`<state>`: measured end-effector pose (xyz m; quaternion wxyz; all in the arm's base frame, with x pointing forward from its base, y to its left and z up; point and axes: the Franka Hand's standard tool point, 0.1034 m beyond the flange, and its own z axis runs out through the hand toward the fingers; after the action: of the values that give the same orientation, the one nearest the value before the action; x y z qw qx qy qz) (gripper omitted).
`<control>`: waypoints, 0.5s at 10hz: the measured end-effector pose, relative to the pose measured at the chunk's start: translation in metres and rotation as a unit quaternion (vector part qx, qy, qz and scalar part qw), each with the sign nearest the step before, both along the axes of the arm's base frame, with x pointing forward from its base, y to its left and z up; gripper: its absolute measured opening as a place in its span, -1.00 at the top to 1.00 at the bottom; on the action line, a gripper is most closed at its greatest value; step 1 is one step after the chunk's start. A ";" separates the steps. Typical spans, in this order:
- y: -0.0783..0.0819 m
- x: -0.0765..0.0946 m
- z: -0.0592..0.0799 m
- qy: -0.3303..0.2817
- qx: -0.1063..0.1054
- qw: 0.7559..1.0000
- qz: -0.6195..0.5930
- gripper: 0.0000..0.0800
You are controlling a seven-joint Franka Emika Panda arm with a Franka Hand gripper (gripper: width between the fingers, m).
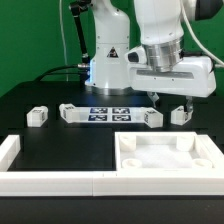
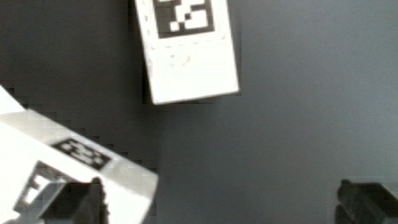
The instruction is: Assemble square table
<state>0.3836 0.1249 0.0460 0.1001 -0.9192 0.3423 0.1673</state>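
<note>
Square table slab (image 1: 165,158): lies rim-side up on the black table (image 1: 60,135), at the exterior view's lower right, just inside the white border rail (image 1: 50,182). Legs (image 1: 37,116), four of them: lie loose in a row behind it, two on each side of the marker board (image 1: 108,113), none joined to the slab. Gripper (image 1: 172,102): hangs over the two legs on the exterior view's right, fingers (image 2: 80,200) spread wide and holding nothing, with two tagged legs (image 2: 187,50) on the dark surface below in the wrist view.
</note>
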 end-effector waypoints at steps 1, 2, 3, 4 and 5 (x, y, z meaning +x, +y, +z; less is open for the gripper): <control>-0.001 0.000 0.001 0.035 0.026 0.999 0.005 -0.62; -0.003 -0.002 -0.003 0.064 0.043 0.997 0.003 -0.62; -0.005 -0.004 -0.003 0.094 0.067 0.993 0.008 -0.62; -0.007 -0.005 -0.004 0.126 0.092 0.988 0.008 -0.62; -0.006 -0.008 -0.006 0.154 0.112 0.982 0.006 -0.62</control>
<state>0.3756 0.1189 0.0400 0.1478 -0.8673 0.3272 0.3448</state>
